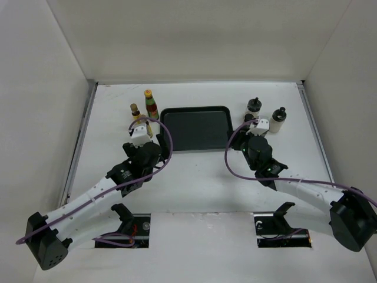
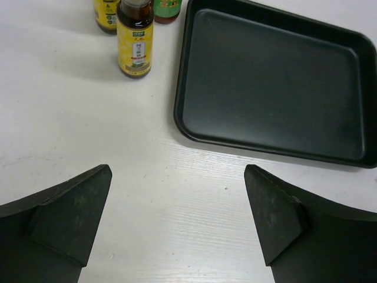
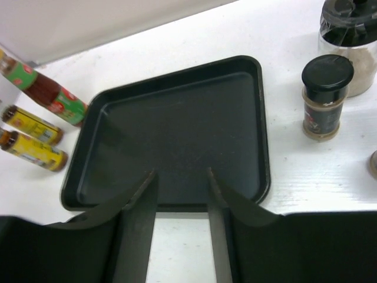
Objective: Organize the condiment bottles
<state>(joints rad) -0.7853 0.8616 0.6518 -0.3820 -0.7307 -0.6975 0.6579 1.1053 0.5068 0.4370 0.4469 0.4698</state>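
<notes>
At the back left stand a tall red-sauce bottle with a yellow cap and two yellow-labelled bottles. My left gripper hovers just short of them, open wide, with only bare table between its fingers. Right of the tray are a short dark jar and two cream shakers with black tops. My right gripper is at the tray's near right edge, jaws narrowly apart and holding nothing.
An empty black rectangular tray lies between the two groups of bottles. White walls close in the table at the back and both sides. Purple cables loop over both arms.
</notes>
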